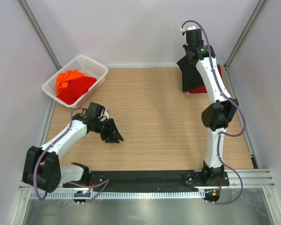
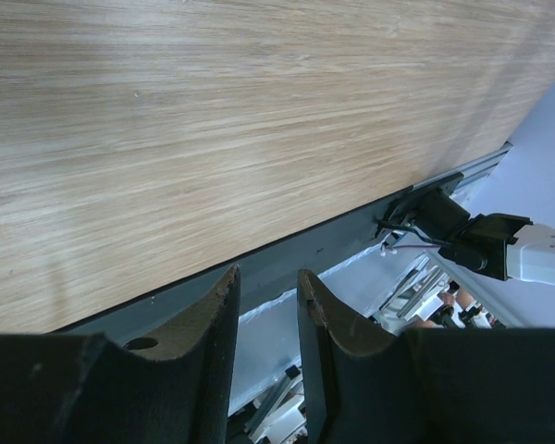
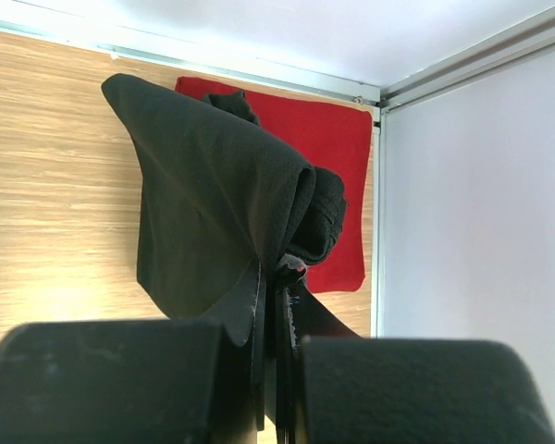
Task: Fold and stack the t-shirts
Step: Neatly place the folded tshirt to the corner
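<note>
In the top view, the right gripper (image 1: 189,60) was seen at about 1 o'clock of the table (image 1: 150,117), close to the far right corner. Its jaws were clenched on a black shirt (image 1: 189,75), which was lifted and hung down from the fingers in loose folds. In the right wrist view the cloth (image 3: 213,194) was pinched in the narrow slit between the two fingers of the right gripper (image 3: 276,314), and a rolled fold was bunched just above them.

A dark red shirt (image 1: 199,88) was laid flat on the table under and behind the black one, at 1 o'clock, beside the right wall. In the right wrist view it (image 3: 338,139) was seen as a neat rectangle in the corner, partly covered by the hanging black cloth. It could not be told whether the black shirt touched it.

The left gripper (image 1: 113,136) was held low over the bare wood at about 8 o'clock, well apart from every shirt. In the left wrist view its jaws (image 2: 268,296) were released, with a narrow gap between them, and nothing was grasped.

A white basket (image 1: 99,66) stood at 10 o'clock, near the left wall. Bright orange-red shirts (image 1: 69,83) were piled in it, crumpled.
</note>
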### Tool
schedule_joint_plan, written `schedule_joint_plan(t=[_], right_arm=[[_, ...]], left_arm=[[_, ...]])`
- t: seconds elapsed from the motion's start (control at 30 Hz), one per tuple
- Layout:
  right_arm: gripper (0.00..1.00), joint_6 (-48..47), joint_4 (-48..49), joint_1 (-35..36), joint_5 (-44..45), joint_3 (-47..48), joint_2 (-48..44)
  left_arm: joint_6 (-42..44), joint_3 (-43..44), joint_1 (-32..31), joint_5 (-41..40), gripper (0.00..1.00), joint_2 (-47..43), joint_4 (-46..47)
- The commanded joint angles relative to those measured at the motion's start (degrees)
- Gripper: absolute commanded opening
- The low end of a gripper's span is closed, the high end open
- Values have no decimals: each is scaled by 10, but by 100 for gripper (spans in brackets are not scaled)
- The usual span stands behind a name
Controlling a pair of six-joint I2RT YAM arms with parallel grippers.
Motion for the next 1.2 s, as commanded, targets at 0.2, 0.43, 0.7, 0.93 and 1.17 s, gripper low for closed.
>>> schedule_joint_plan(t=[0.2, 0.43, 0.7, 0.93, 1.17], right_arm=[[1, -25, 21, -17, 30, 30, -12], [1, -37, 42, -37, -1, 37, 2], [1, -34, 61, -58, -10, 46, 50], [1, -36, 93, -77, -11, 67, 94], [1, -34, 133, -102, -13, 66, 134]], left_arm=[[3, 24, 2, 26, 32, 18, 17], [-9, 27, 2, 31, 32, 37, 33], [-11, 47, 2, 33, 32, 68, 34], [-11, 69, 2, 33, 32, 101, 34], [-7, 105, 3, 34, 32, 150, 27]])
